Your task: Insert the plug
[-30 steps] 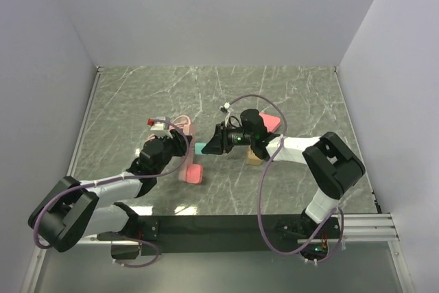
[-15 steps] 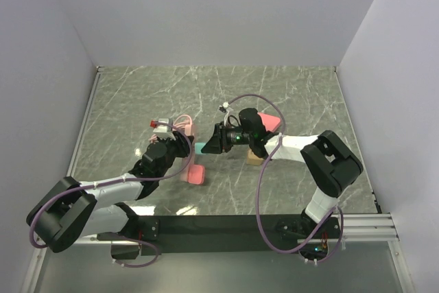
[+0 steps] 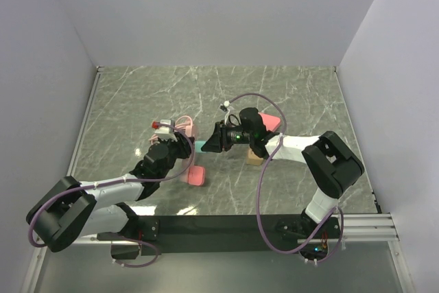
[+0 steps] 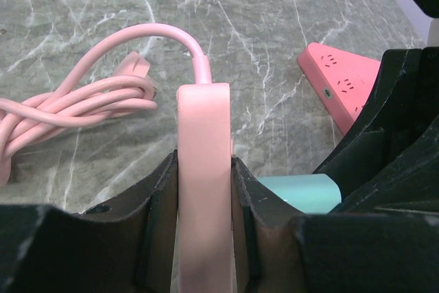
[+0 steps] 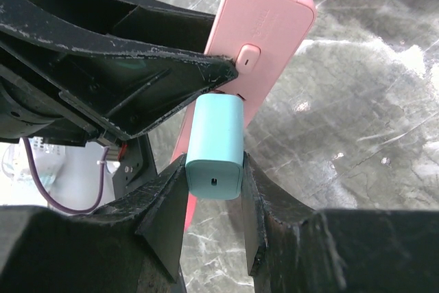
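Nearest me, the left arm (image 3: 113, 186) lies low and stretched, running forward and right from its base, wrist almost level with the surface (image 3: 151, 94). The left fingers (image 4: 159, 204) are clamped on the pink strip (image 4: 204, 142), squeezing its two broad faces. That way the strip stands on edge, its lower end near the surface, and its socket face is turned sideways toward the other arm. To me it looks like a brace: one arm steadies the strip so the other can push against it.

The right arm (image 3: 302, 147) comes in from the opposite side, elbow bent, forearm laid nearly flat and pointing left. The right fingers (image 5: 164, 200) are closed on the teal plug (image 5: 216, 142), pinching its sides and leaving its front free. The plug's front end is right up against the strip's face, just below the strip's switch. Its prongs are hidden there, so I cannot tell whether it is seated or only lined up. Both sets of fingers crowd that same spot, close enough that a push off-line might knock one against the other.

Past the strip its pink cable (image 4: 75, 104) lies bundled on the surface, slack. Farther right a pink wedge-shaped socket block (image 4: 339, 80) rests unused, with a tan block (image 3: 254, 158) under the right forearm.
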You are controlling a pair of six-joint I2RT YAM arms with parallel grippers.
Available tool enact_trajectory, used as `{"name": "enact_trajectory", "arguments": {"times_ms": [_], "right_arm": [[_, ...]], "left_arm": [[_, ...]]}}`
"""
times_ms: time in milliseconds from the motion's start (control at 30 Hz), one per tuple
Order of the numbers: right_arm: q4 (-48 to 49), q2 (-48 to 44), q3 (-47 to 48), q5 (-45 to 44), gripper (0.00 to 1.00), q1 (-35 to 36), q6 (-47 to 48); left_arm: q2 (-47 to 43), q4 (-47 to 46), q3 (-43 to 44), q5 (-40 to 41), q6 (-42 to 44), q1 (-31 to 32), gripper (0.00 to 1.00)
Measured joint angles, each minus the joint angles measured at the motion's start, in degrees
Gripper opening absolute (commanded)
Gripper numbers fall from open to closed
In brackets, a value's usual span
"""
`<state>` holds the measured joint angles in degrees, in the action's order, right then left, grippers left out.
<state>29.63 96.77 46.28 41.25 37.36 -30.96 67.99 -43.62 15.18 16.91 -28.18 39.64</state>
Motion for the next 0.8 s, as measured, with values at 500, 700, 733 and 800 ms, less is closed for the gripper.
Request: {"name": "enact_trajectory", "arguments": {"times_ms": [500, 700, 733, 800], "right_arm": [[1.3, 0.1, 0.0, 0.1, 0.00, 0.0, -2.3], [1.7, 0.2, 0.0, -0.1, 0.00, 0.0, -2.7], [1.8, 0.2, 0.0, -0.1, 0.00, 0.0, -2.7], [2.0, 0.3, 0.0, -0.2, 0.00, 0.0, -2.7]], "left_arm": [[0.5, -0.7, 0.0, 2.1, 0.1, 1.0, 0.01], [0.5, -1.0, 0.0, 3.0, 0.1, 1.3, 0.01], [0.5, -1.0, 0.0, 3.1, 0.1, 1.3, 0.01], [0.5, -1.2, 0.0, 3.5, 0.1, 1.4, 0.01]]}}
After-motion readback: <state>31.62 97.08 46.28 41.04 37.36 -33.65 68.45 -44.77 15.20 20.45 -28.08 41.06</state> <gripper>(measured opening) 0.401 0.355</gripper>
